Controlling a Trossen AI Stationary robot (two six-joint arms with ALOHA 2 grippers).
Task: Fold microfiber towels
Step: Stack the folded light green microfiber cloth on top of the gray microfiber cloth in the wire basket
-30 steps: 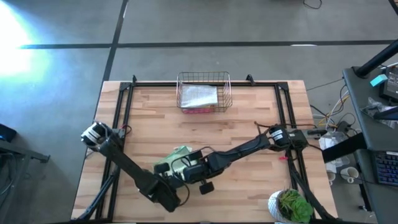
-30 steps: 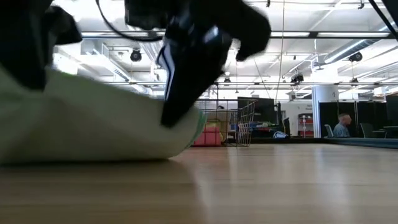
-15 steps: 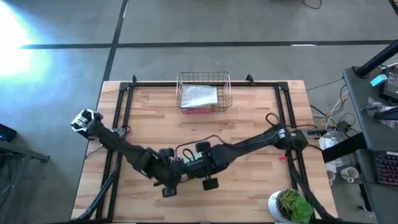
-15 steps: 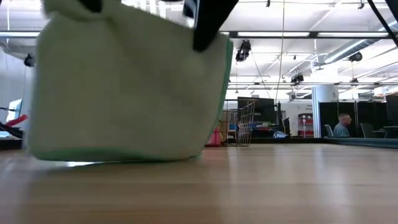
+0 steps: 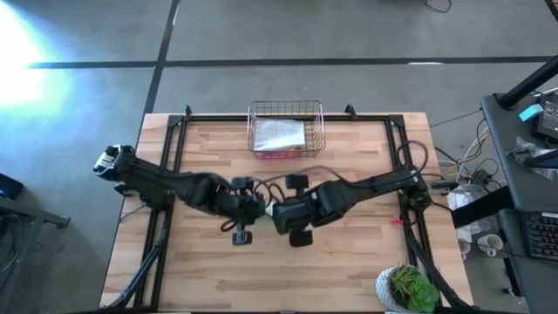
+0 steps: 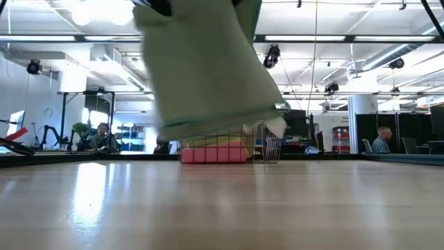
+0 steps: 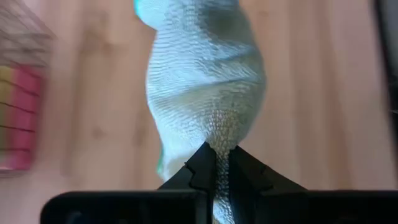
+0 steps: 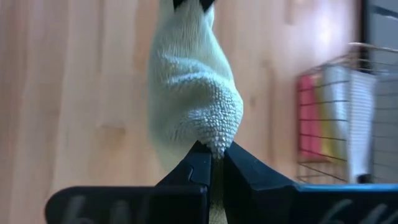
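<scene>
A pale sage green microfiber towel (image 6: pixel 208 69) hangs bunched above the middle of the table, its lower edge (image 6: pixel 215 128) clear of the wood. My left gripper (image 7: pixel 217 157) and my right gripper (image 8: pixel 212 149) are both shut on it, close together and facing each other over the table's middle (image 5: pixel 264 211). In the high view the arms hide most of the cloth. At the far edge, more folded towels lie in the copper wire basket (image 5: pixel 286 131): a pale one on top, pink and yellow ones (image 6: pixel 211 154) lower down. My left gripper pinches a bunched part of the towel (image 7: pixel 219 134) between its two fingers, slanting down from the table's left. Several layers seem gathered there. The cloth runs away from the fingers, twisted, clear of the table. My right gripper pinches another bunched part of the towel (image 8: pixel 214 127) between its two fingers, slanting down from the table's right. The cloth stretches from it to the left gripper's fingers (image 8: pixel 193 4) as a thick roll, lifted off the wood.
The wire basket (image 6: pixel 232 146) stands at the middle of the far edge. A potted plant (image 5: pixel 407 288) sits at the near right corner. Bare wood (image 5: pixel 218 279) lies on the near side and to both sides of the grippers.
Both grippers have risen and gone toward the far edge, staying shut and close together. The towel, which lay on the table a second ago, has been lifted; its lower edge has left the wood and it now hangs clear.
</scene>
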